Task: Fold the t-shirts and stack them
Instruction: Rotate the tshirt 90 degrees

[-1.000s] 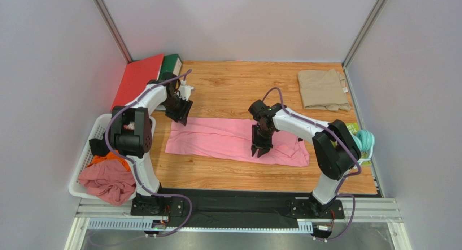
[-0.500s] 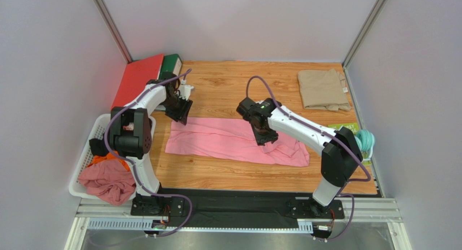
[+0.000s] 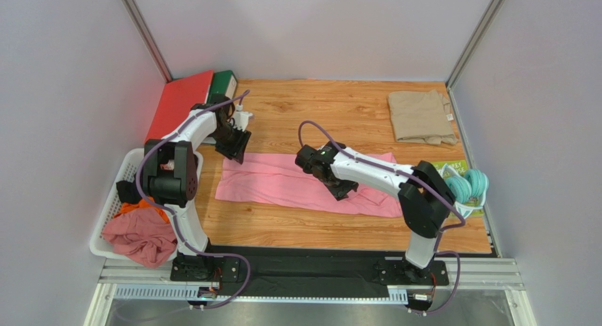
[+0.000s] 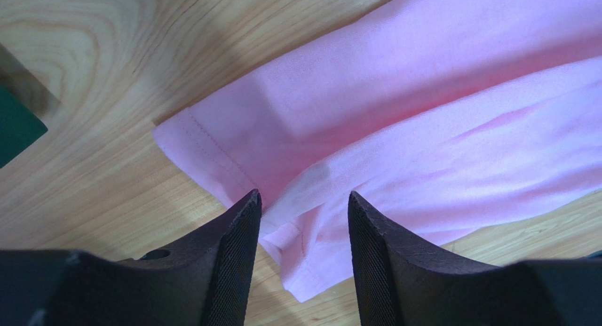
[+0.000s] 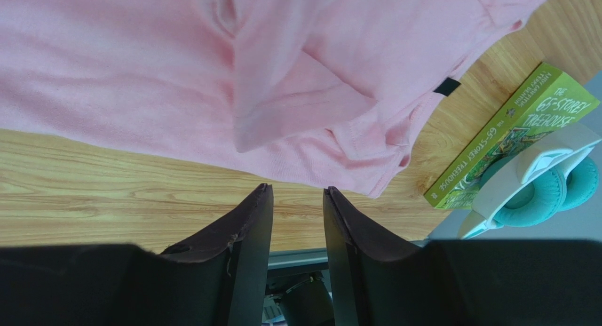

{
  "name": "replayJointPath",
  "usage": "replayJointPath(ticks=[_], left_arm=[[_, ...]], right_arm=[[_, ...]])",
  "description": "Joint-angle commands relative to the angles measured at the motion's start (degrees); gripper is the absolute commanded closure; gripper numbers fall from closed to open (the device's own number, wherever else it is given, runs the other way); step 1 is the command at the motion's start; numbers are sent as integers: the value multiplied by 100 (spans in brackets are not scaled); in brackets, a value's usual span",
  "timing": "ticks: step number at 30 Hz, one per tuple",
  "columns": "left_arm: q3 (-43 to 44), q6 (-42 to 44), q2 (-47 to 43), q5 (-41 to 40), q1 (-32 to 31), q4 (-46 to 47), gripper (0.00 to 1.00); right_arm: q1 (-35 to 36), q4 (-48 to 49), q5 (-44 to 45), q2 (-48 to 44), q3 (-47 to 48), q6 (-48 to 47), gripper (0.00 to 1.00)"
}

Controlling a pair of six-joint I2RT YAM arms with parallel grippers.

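While the pink t-shirt (image 3: 282,181) lies as a long narrow strip across the middle of the table (image 3: 318,114), the top view puts the left gripper (image 3: 237,148) at its far left corner and the right gripper (image 3: 343,192) low over its right half. The khaki t-shirt (image 3: 420,114) sits folded at the far right corner, well apart, probably the base of the stack. The step in hand looks like the crosswise fold, so each arm should take one end's corner before anything lifts. In the left wrist view the gripper's jaws stand apart and hold nothing, its fingers (image 4: 240,269) straddling the layered hem corner of the pink t-shirt. It should drop straight down and close on every layer there, not on the top one alone. In the right wrist view the jaws are parted a little and empty, aimed at bare wood just off the near edge of the cloth. The neck label (image 5: 446,87) marks the collar end, rumpled and close to the green book (image 5: 509,128) and the teal headphones (image 5: 558,178). That arm would do well to reach the end corner, pinch all layers, and carry it clear of those things.
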Motion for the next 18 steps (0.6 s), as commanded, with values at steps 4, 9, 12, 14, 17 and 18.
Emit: replayJointPath(ticks=[4, 9, 12, 14, 17, 18], left_arm=[[200, 98, -311, 50, -24, -105, 44], [191, 98, -302, 94, -24, -114, 44], [182, 107, -293, 77, -24, -105, 44], [174, 115, -302, 59, -24, -105, 44], [182, 116, -311, 50, -24, -105, 44], [191, 124, -302, 59, -24, -114, 44]], right_arm=[[452, 25, 125, 668, 234, -89, 62], [443, 52, 212, 703, 251, -89, 63], [435, 69, 317, 738, 286, -89, 63], [417, 105, 327, 756, 277, -115, 63], [382, 219, 300, 826, 277, -124, 63], [382, 280, 292, 870, 286, -124, 63]])
